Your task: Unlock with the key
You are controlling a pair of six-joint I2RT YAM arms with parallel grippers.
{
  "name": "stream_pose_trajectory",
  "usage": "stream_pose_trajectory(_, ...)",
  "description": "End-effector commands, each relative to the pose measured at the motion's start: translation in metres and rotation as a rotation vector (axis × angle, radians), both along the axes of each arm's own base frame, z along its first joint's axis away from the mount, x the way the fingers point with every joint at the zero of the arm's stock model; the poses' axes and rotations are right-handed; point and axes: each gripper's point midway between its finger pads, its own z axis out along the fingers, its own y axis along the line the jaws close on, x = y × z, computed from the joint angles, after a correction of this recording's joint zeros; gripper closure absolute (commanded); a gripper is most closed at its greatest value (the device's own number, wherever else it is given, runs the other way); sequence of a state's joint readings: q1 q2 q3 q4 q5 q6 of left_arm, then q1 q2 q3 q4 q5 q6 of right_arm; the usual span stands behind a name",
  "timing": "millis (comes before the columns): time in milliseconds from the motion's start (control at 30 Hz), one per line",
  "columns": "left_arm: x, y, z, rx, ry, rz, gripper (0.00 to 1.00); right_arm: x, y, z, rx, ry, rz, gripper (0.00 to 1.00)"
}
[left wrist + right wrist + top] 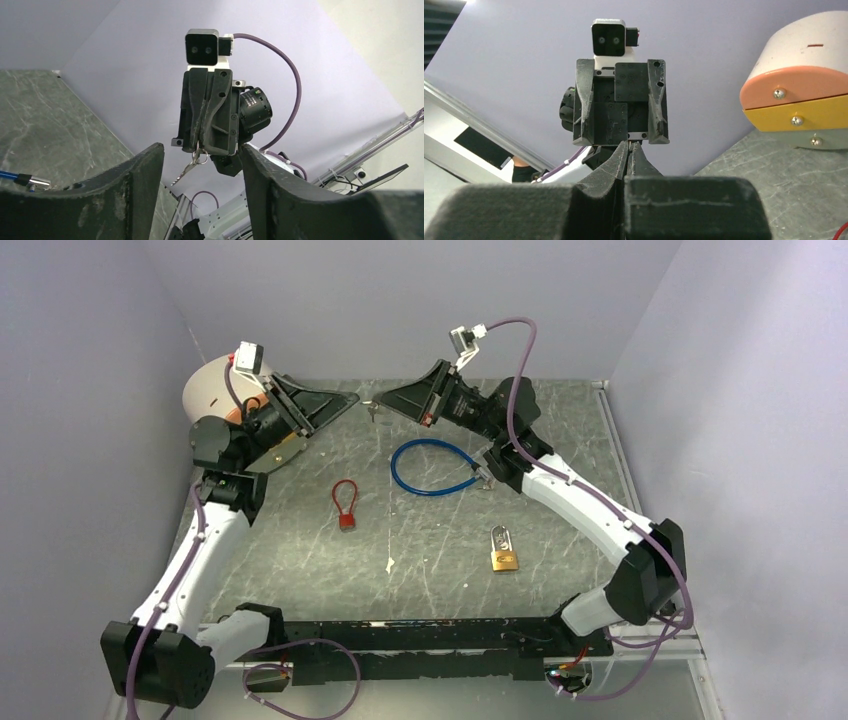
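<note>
My right gripper [385, 400] is raised above the back of the table and shut on a key ring; a small silver key [373, 411] hangs from its tips. In the left wrist view the key [186, 171] dangles below the right gripper's closed fingertips [199, 145]. My left gripper [352, 400] faces it tip to tip, open and empty, its fingers [142, 187] just short of the key. In the right wrist view the right gripper [630, 146] is closed and the key is hidden. A brass padlock [505, 556] lies at the front right.
A small red padlock [345, 506] lies left of centre. A blue cable lock [435, 468] lies coiled in the middle, its end also showing in the left wrist view [26, 179]. A white, orange and yellow round object [213, 387] stands at the back left by the wall.
</note>
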State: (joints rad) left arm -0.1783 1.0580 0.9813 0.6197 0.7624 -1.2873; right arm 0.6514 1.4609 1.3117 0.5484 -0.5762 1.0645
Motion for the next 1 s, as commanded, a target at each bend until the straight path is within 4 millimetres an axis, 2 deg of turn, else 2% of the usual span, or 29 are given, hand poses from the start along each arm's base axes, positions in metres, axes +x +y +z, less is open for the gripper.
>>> stream_pose_trajectory(0, -0.008, -0.003, 0.012, -0.046, -0.027, -0.053, 0.41, -0.002, 0.001, 0.023, 0.046, -0.025, 0.011, 1.00)
stream_pose_trajectory(100, -0.007, -0.005, 0.013, -0.049, -0.032, -0.074, 0.51, 0.000, 0.002, 0.021, 0.045, -0.014, 0.015, 1.00)
stream_pose_trajectory(167, -0.008, -0.008, 0.012, -0.037, -0.032, -0.096, 0.62, 0.001, 0.003, 0.020, 0.043, -0.008, 0.014, 1.00)
stream_pose_trajectory(233, -0.011, -0.011, 0.012, -0.014, -0.060, -0.116, 0.66, 0.002, 0.004, 0.020, 0.043, -0.009, 0.011, 1.00)
stream_pose_trajectory(367, -0.010, -0.014, 0.005, 0.083, -0.044, -0.105, 0.60, 0.002, 0.004, 0.022, 0.048, -0.013, 0.016, 1.00)
stream_pose_trajectory(533, -0.009, -0.009, 0.003, 0.129, -0.069, -0.040, 0.37, -0.001, 0.003, 0.024, 0.057, -0.033, 0.026, 1.00)
stream_pose_trajectory(667, -0.007, -0.009, 0.002, 0.141, -0.062, -0.028, 0.35, -0.002, 0.002, 0.024, 0.064, -0.039, 0.034, 1.00)
stream_pose_trajectory(800, -0.008, -0.011, 0.001, 0.126, -0.063, -0.050, 0.47, 0.000, 0.003, 0.024, 0.058, -0.033, 0.027, 1.00)
stream_pose_trajectory(967, -0.010, -0.013, 0.002, 0.101, -0.073, -0.090, 0.73, 0.003, 0.005, 0.022, 0.054, -0.021, 0.020, 1.00)
